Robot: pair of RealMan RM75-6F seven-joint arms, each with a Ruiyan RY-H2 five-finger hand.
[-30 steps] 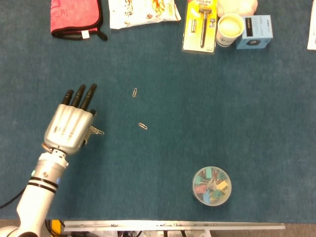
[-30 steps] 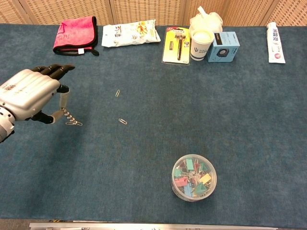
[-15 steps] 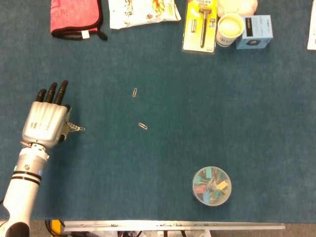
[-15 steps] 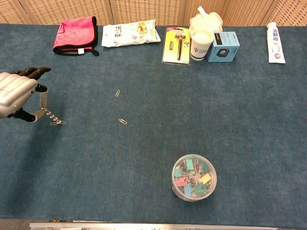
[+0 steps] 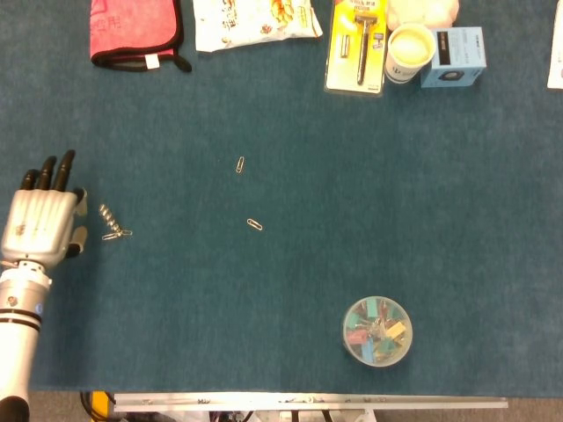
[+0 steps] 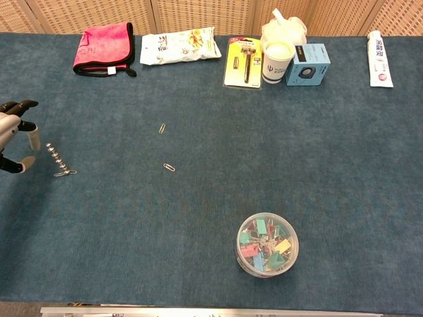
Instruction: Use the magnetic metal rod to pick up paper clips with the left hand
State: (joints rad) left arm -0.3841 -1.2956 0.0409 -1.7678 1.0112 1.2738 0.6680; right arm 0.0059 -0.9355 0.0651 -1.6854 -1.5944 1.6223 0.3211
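surface: dark blue carpet-like surface | back edge, left to right: folded pink cloth with black trim; white printed snack bag; yellow razor blister pack; white paper cup touching light blue box; white tube | near front: round clear plastic tub of coloured binder clips

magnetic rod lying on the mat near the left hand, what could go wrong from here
The magnetic rod lies on the table beside the open left hand, carrying two paper clips; regripping may knock those clips off. Two loose paper clips lie far to the right and may go uncollected.
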